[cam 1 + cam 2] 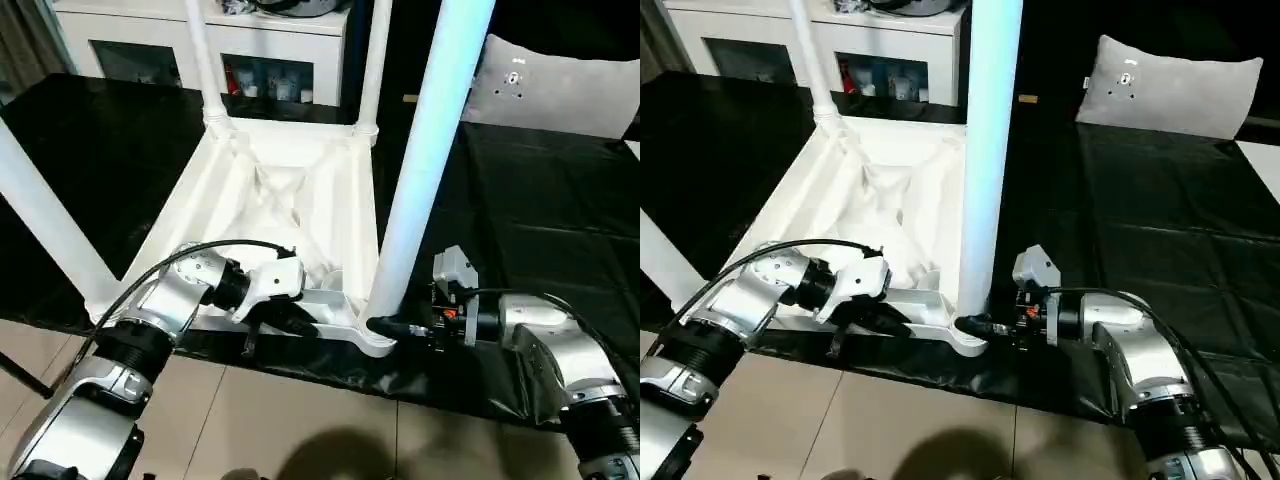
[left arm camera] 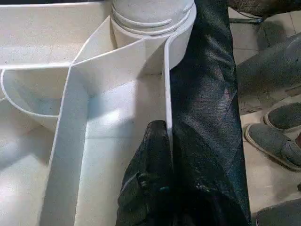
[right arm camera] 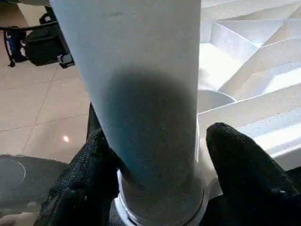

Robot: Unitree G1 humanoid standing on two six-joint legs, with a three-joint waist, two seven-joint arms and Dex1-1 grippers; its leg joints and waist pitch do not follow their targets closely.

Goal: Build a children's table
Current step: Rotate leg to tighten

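Observation:
The children's table lies upside down on a black cloth, its white tabletop (image 1: 215, 170) showing the ribbed underside. White legs stand in the corner sockets: far left (image 1: 200, 60), far right (image 1: 373, 70) and near left (image 1: 45, 225). The thick near-right leg (image 1: 425, 150) rises from the front right socket. My left gripper (image 1: 300, 322) is shut on the tabletop's front rim (image 2: 165, 70), one finger inside the wall and one outside. My right gripper (image 1: 385, 327) straddles the base of the near-right leg (image 3: 141, 94). Its jaws are open, with one finger (image 3: 89, 174) against the leg and the other (image 3: 244, 174) a little apart.
A white cabinet with glass doors (image 1: 130, 30) stands behind the table. A grey cushion (image 1: 560, 85) lies at the back right on the black cloth (image 1: 540, 200). Tiled floor (image 1: 300, 420) runs below the front edge. A person's shoes (image 2: 275, 141) are on the floor nearby.

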